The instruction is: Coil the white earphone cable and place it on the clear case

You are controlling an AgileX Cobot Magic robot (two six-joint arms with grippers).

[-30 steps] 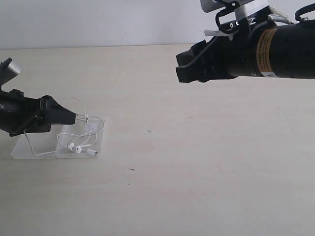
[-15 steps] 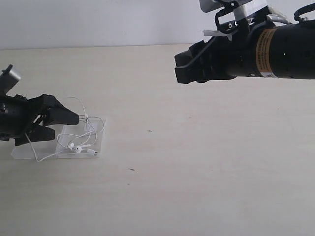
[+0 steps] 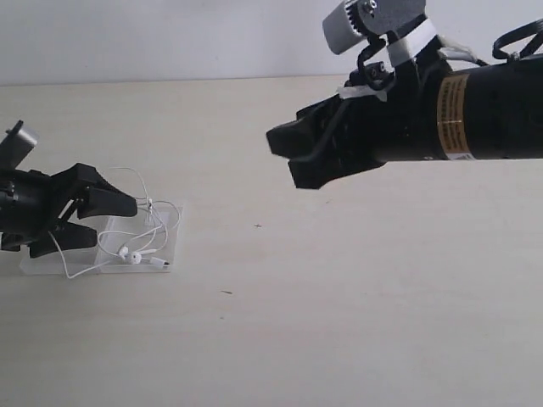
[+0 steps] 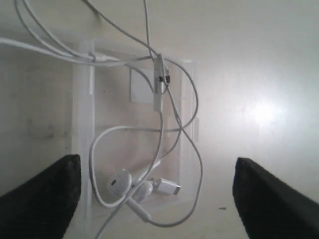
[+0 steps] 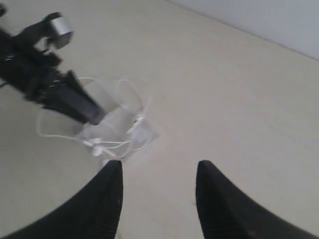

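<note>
The white earphone cable (image 3: 133,254) lies in loose loops on the clear case (image 3: 38,259), at the left of the table. In the left wrist view the two earbuds (image 4: 119,182), the plug (image 4: 167,187) and the inline remote (image 4: 159,82) rest over the case (image 4: 82,124) and its white label (image 4: 140,85). My left gripper (image 3: 115,221) (image 4: 154,199) is open just left of the loops, its fingers either side of the earbuds and holding nothing. My right gripper (image 3: 282,161) (image 5: 158,167) hangs open and empty high above the table's middle, far from the cable (image 5: 102,145).
The pale table (image 3: 356,297) stretches right of the case, with a few tiny dark specks (image 3: 258,225) on it. A white wall runs along the far edge. In the right wrist view the left arm (image 5: 47,82) reaches over the case (image 5: 110,121).
My left gripper has dipped a little, and its fingers now show apart. The right arm has swung left and slightly lower. The cable stays on the case.
</note>
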